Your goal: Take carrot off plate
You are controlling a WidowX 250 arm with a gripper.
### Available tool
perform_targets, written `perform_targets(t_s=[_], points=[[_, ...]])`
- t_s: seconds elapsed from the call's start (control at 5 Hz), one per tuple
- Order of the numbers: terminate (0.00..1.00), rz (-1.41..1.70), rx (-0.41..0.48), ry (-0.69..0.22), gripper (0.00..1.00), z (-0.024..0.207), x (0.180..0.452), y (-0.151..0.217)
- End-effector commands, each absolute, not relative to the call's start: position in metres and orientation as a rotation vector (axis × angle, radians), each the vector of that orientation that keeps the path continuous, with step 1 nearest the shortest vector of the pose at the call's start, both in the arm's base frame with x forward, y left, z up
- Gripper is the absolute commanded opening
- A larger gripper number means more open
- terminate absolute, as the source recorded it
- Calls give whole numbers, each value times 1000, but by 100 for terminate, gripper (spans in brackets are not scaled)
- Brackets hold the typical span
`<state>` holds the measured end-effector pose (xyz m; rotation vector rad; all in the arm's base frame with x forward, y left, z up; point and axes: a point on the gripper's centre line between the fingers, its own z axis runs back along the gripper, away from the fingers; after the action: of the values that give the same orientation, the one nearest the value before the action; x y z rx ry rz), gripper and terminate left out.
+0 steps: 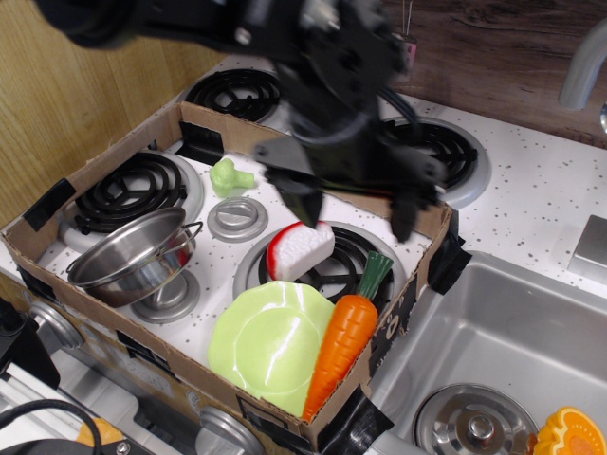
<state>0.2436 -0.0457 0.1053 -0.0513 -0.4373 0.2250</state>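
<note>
The orange carrot (343, 336) with its dark green stem lies at the front right of the cardboard box, its tip resting on the right rim of the lime-green plate (261, 346) and its stem pointing back over a burner. My gripper (353, 210) hangs open and empty above the burner, just behind the carrot's stem. Its two dark fingers (300, 202) stand wide apart and touch nothing. The arm is motion-blurred.
A steel pot (133, 254) sits at the box's left. A red-and-white toy (300, 248) lies behind the plate, and a small green vegetable (228, 177) lies further back. The cardboard wall (379, 194) rings the area. A sink (512, 332) with a lid and an orange slice toy (569, 434) is to the right.
</note>
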Motion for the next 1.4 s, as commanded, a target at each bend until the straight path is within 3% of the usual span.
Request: perform_targets(t_s=[0.0,0.2,1.0,1.2], points=[[0,186,-41,-490,100,88,247,-41],[0,158,-8,-491,100,76,250,-37],[0,168,-39,-517,100,45,249,-34],[0,177,-16,-520,0,46,250,-35]])
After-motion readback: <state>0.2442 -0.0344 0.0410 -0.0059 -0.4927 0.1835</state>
